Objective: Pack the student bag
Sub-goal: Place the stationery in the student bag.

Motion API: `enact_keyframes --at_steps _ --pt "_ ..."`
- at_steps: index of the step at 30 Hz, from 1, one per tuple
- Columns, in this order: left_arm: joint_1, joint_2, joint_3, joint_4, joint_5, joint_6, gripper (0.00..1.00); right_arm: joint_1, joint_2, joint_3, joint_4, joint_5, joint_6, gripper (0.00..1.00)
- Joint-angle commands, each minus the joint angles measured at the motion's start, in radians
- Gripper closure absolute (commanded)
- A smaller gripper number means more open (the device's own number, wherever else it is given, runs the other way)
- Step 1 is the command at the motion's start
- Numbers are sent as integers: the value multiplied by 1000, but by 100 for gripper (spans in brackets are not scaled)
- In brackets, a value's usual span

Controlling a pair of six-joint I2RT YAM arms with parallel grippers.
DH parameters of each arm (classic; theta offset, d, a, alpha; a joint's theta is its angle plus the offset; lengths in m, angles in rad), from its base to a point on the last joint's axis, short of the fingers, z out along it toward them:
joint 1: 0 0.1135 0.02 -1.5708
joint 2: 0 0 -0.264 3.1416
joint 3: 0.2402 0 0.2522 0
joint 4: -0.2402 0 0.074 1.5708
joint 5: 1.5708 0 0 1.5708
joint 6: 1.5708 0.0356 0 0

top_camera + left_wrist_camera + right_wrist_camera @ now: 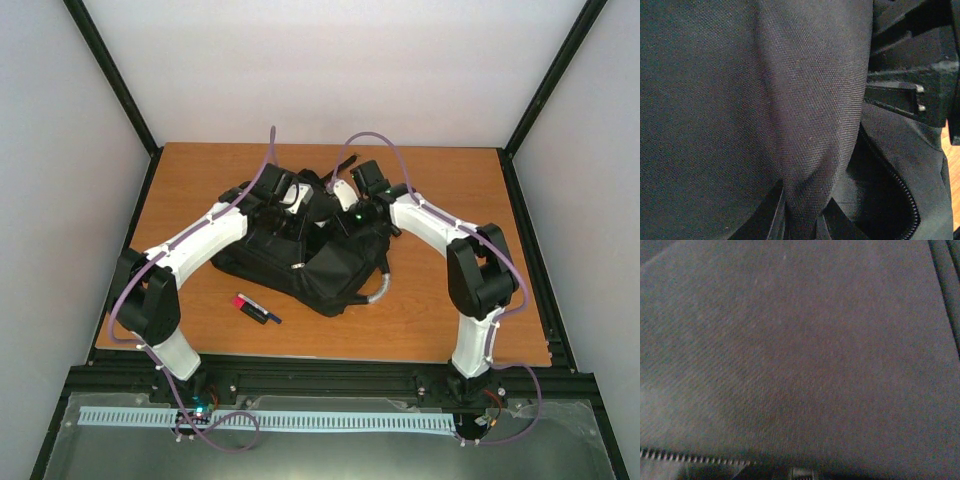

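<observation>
The student bag [300, 265] is lying mid-way across the orange wooden table [440, 190], with white walls [320, 70] closing it in. The left gripper [801, 222] is pinching a bag fold. The right gripper [348, 208] is pressing close, can't tell its opening.

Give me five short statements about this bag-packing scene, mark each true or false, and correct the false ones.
1. The student bag lies on the wooden table. True.
2. The small red and black item is inside the bag. False: it lies on the table, apart from the bag.
3. A fold of bag fabric runs between the left arm's jaws. True.
4. The right wrist view shows bare wood. False: black fabric and zip teeth fill it.
5. Only the left arm reaches the bag. False: the right arm does too.
</observation>
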State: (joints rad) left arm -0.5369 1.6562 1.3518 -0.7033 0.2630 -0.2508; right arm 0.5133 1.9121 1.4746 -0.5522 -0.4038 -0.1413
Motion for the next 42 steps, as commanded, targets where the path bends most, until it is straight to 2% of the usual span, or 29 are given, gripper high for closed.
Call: enact_keyframes --at_steps 1,9,16,19,25,42 --pt "-5 -2 41 15 60 -2 91 7 -97 -52 46 10 -14 89" --pt "-5 4 40 11 48 -2 91 -29 -295 -151 -25 64 -123 84" --pt "-5 9 42 10 48 -4 91 -155 -370 -182 -96 100 -190 74" --pt "-5 10 41 9 50 -4 91 -208 -366 -179 -120 124 -208 69" --pt "-5 8 40 11 54 -7 90 -242 -330 -205 -112 273 -232 62" --pt "-5 11 41 8 67 -7 90 -299 -81 -105 -75 292 -186 54"
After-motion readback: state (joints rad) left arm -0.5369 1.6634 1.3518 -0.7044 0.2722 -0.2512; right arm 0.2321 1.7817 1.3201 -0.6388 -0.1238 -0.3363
